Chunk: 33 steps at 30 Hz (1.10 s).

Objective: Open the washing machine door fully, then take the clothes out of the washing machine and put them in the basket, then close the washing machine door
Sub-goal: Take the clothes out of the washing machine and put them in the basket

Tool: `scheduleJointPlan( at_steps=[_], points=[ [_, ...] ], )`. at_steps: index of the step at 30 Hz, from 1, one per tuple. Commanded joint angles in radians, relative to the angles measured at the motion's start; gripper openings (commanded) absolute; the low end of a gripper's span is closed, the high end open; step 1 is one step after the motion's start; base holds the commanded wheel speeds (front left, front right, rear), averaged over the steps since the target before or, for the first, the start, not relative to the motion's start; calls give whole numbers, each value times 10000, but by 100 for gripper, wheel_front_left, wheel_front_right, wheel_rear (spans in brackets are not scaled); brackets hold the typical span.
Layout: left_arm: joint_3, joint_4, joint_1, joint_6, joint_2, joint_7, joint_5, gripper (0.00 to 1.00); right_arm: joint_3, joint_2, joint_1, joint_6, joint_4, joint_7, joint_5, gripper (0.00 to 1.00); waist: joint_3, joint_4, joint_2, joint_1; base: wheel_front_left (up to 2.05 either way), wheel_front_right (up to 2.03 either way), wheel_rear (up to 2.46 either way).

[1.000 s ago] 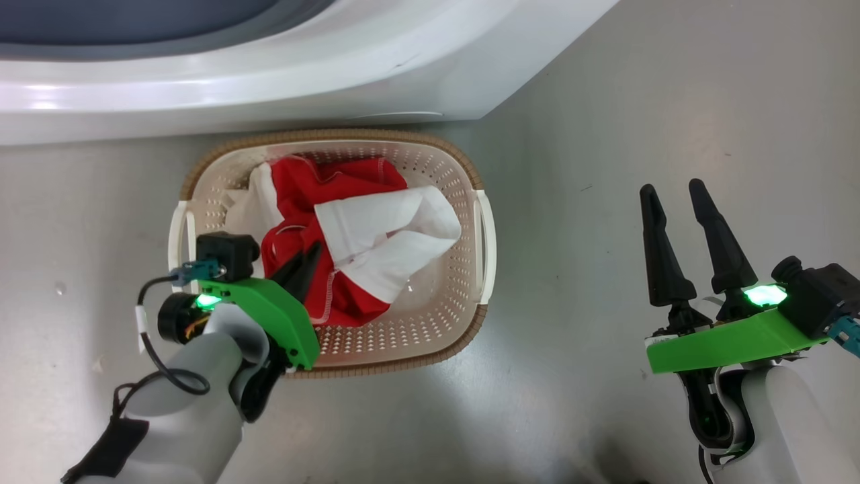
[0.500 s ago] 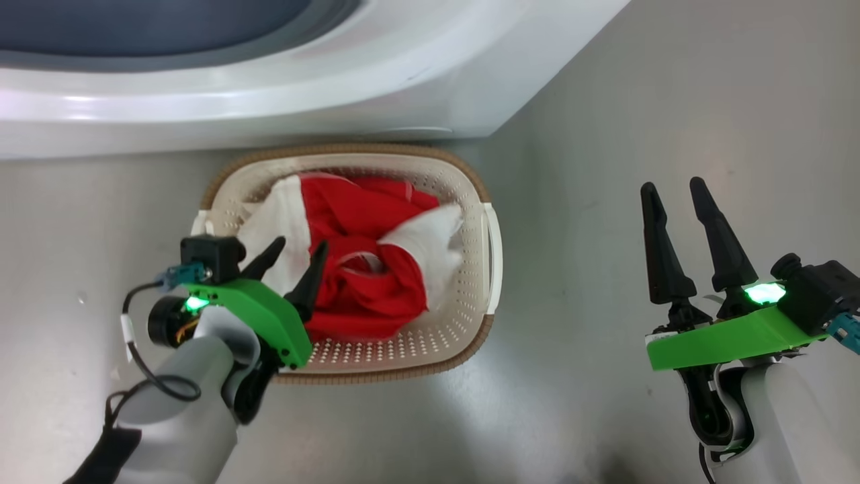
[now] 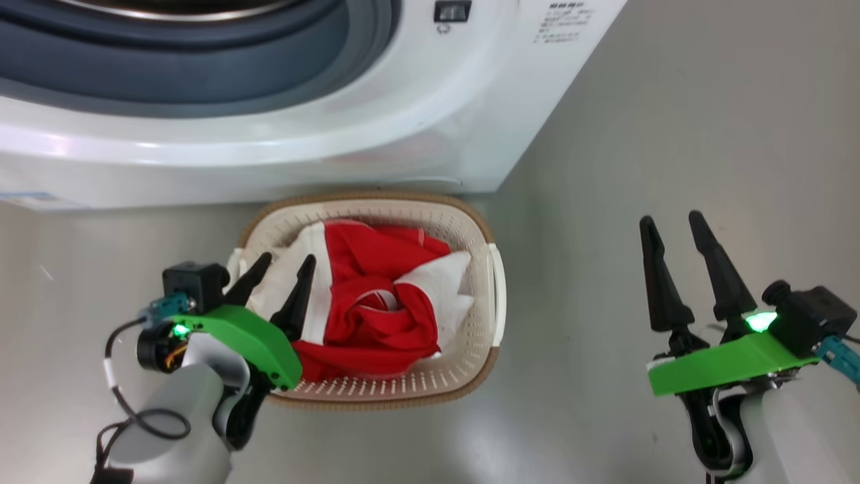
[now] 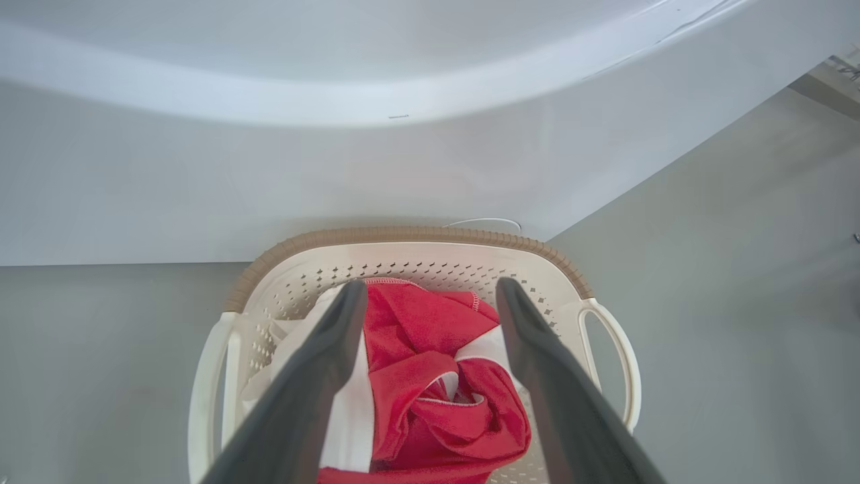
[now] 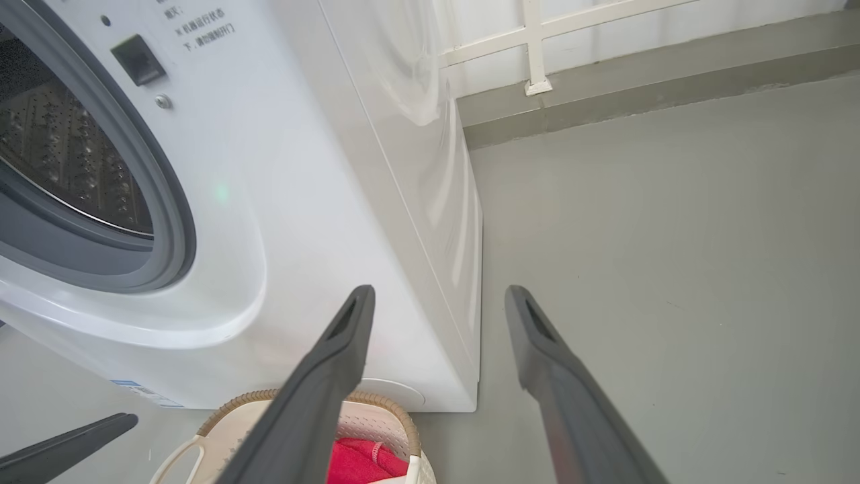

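The red and white clothes point(image 3: 376, 312) point(image 4: 437, 396) point(image 5: 356, 462) lie bundled in the cream basket point(image 3: 470, 232) point(image 4: 410, 236) point(image 5: 383, 401), which stands on the floor against the front of the white washing machine point(image 3: 349, 134) point(image 4: 269, 175) point(image 5: 302, 202). My left gripper point(image 3: 287, 262) point(image 4: 430, 290) hangs open over the basket's left part, nothing between its fingers. My right gripper point(image 3: 672, 222) point(image 5: 437, 296) stands open over bare floor to the basket's right. The grey gasket point(image 3: 201, 64) point(image 5: 161, 202) and steel drum point(image 5: 60, 154) show through the open mouth. The door is out of view.
Grey floor point(image 3: 672, 121) point(image 5: 672, 235) spreads to the right of the machine. A white frame point(image 5: 537, 47) stands on a raised grey kerb point(image 5: 638, 87) behind it. A small blue label point(image 3: 27, 197) point(image 5: 144, 393) sits at the machine's lower left corner.
My left gripper opened, let go of the clothes and rose out of the basket. The clothes settled into a bundle. The head camera tilted up, bringing more of the machine into view.
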<state>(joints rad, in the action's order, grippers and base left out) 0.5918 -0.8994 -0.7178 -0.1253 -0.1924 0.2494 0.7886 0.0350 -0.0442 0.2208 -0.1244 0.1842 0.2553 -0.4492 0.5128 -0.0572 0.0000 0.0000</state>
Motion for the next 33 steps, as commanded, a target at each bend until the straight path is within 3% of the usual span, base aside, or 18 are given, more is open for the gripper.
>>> scheduleJointPlan(
  at_steps=[1,17,33],
  points=[
    [-541,306,357,-54,-266,123,-287,100,165,-60,-317,-63,-164,65,90,100,-553,159,0,0,0,0,0],
    [-3248,2728,2568,-54,44,124,-2841,100,121,-60,-1374,-63,128,65,364,100,-2576,329,0,0,0,0,0],
    [-5143,5173,5047,-54,431,124,-4357,100,-126,-60,-2608,-63,106,65,473,100,-3995,386,0,0,0,0,0]
  ],
)
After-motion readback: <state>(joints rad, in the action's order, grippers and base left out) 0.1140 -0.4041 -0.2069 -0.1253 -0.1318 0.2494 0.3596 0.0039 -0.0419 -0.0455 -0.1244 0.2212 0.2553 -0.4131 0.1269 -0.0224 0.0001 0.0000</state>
